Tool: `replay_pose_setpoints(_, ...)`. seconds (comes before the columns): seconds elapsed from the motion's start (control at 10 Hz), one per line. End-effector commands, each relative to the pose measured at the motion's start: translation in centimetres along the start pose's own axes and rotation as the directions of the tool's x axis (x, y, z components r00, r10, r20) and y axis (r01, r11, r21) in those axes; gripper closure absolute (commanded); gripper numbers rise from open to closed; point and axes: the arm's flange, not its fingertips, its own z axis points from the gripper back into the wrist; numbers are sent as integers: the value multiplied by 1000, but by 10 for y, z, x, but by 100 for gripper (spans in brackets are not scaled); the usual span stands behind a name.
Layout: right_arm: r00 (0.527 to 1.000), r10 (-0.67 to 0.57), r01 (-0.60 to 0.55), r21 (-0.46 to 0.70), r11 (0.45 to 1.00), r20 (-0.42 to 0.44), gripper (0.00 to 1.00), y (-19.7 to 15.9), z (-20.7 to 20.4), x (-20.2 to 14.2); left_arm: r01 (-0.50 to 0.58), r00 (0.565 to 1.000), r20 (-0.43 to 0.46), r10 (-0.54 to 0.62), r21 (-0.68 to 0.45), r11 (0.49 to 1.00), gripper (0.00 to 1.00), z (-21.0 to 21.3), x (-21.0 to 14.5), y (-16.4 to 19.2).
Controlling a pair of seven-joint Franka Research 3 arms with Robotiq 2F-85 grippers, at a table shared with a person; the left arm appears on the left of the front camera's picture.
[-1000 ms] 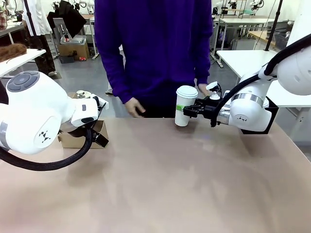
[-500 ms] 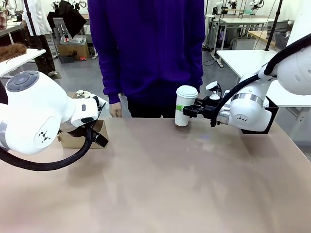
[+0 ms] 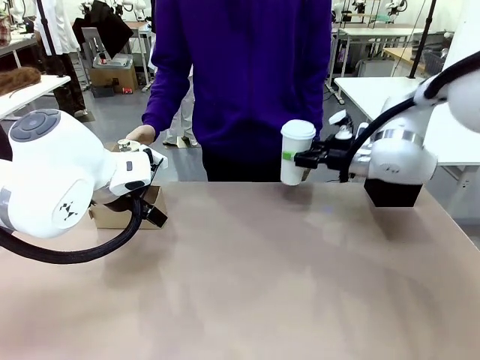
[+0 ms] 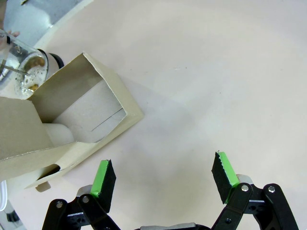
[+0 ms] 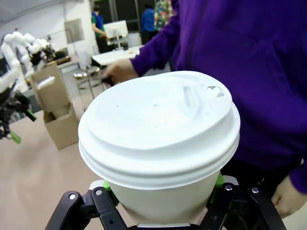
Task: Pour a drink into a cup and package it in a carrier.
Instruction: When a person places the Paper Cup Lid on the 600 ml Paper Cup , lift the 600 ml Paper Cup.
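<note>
My right gripper (image 3: 295, 159) is shut on the white paper cup (image 3: 295, 152), holding it upright and clear of the table in front of the person. In the right wrist view the lidded cup (image 5: 160, 139) sits between the fingers of the right gripper (image 5: 163, 213); its contents are hidden. The brown cardboard carrier (image 3: 124, 214) stands at the table's far left. My left gripper (image 4: 163, 165) hangs open over bare table just beside the carrier (image 4: 86, 108). Behind it stands the glass press jug (image 4: 24, 72) with brown traces of the drink inside; the person's hand (image 3: 139, 136) reaches to it.
A black box (image 3: 394, 192) stands at the far right behind my right wrist. The person in a purple top (image 3: 247, 75) stands at the far edge. My bulky left arm (image 3: 52, 176) covers the left side. The tabletop (image 3: 247, 277) is bare tan surface.
My right gripper has lifted the cup up off the table and a little to the right. The person's hand has moved left from the table edge to the jug. My left arm has stayed still.
</note>
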Motion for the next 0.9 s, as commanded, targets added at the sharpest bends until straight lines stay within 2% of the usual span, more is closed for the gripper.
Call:
replay_pose_setpoints(0.0,999,-32,32,32,999,-16,20,0,27,58,-1,1000,1,1,-2,1000,0,0,0,0)
replay_pose_setpoints(0.2,1000,1,0,42,999,-26,20,12,54,116,-1,1000,1,1,-2,1000,0,0,0,0)
replay_pose_setpoints(0.5,999,36,-36,13,999,2,20,42,83,191,-1,1000,1,1,-2,1000,0,0,0,0)
replay_pose_setpoints(0.8,998,62,-62,-3,998,-22,20,55,82,213,-1,1000,1,1,-2,1000,0,0,0,0)
